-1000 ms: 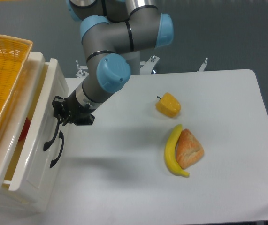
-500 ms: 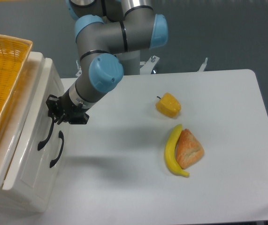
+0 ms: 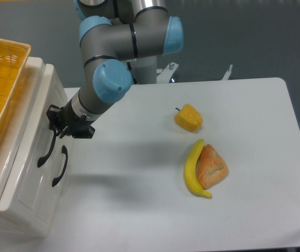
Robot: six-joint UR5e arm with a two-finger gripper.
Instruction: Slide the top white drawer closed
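We had the top white drawer (image 3: pixel 31 131) still partly out of the cabinet at the table's left edge, so the closing push looked unfinished. Gripper (image 3: pixel 55 124) was pressed at the drawer's dark handle (image 3: pixel 45 149) — fingers nearly closed, not spread. Next move, we judged: keep pushing the drawer further in.
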